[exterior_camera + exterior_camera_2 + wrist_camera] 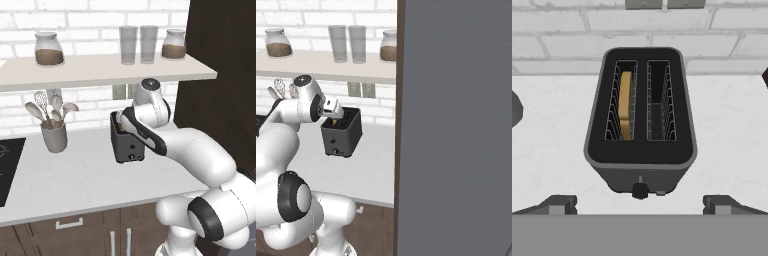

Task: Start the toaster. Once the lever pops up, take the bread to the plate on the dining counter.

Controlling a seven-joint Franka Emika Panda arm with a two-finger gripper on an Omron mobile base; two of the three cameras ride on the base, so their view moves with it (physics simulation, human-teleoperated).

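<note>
The dark grey toaster (640, 125) stands on the white kitchen counter (75, 175) against the brick wall. The tan bread (626, 102) sits upright in the left slot, and the right slot is empty. The round knob (640, 190) and the lever show on the toaster's front. My gripper (642, 205) hangs open right above the toaster, looking down into the slots, with its fingertips (559, 204) spread wide and nothing between them. In the side views the hand (332, 106) hovers over the toaster (342, 134) (129, 146). The plate and the dining counter are out of view.
A grey utensil cup (54, 136) stands left of the toaster, with a black cooktop (7, 167) further left. A shelf (100, 70) with jars and glasses runs above. A tall dark cabinet (220, 75) closes off the right side.
</note>
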